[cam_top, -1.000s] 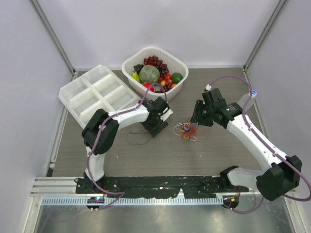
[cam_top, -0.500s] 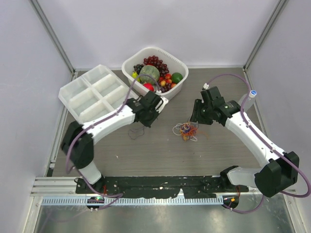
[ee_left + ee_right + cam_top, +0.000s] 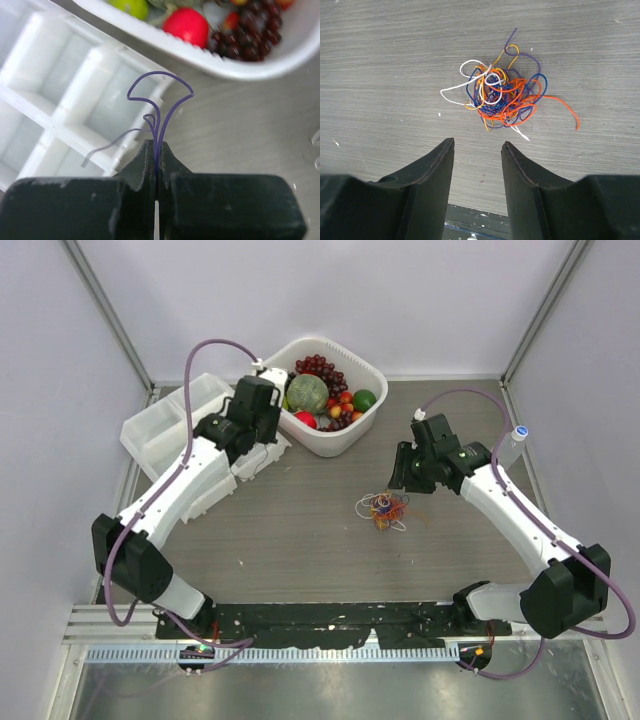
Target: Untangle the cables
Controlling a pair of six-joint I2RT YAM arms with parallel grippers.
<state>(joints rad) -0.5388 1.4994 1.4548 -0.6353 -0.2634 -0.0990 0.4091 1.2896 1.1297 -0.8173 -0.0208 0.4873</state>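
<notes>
Left gripper (image 3: 156, 150), change: swung from mid-table up and leftward; thin dark wire gone from the tabletop, now carried along.
Left gripper, state: pressed shut on a hair-thin purple wire (image 3: 160, 107), pinched at the very tips, loops standing up beyond them and one loose end trailing left.
Left arm, pose: stretched far forward and leftward, wrist high, tips aimed down at the corner of a white plastic compartment tray (image 3: 92, 75), just beside a white plastic basket of fruit (image 3: 240, 67).
Right gripper (image 3: 478, 144), state: parted about halfway, holding nothing, hovering above the tabletop.
Right arm, pose: reaching forward and inward from the right base, elbow bent, hardly shifted from a second ago.
Surface: grey-brown wood-grain tabletop (image 3: 300, 540), tray at far left, basket at far centre.
Room: pale plain walls (image 3: 400, 300) on three sides, metal posts in the corners.
Cables: small tangled clump of orange-red, blue, yellow, white and purple wires (image 3: 502, 95) lying flat mid-table, near and just ahead of the right fingertips without touching them, well apart from the left gripper; one orange-red strand straying out to the right.
</notes>
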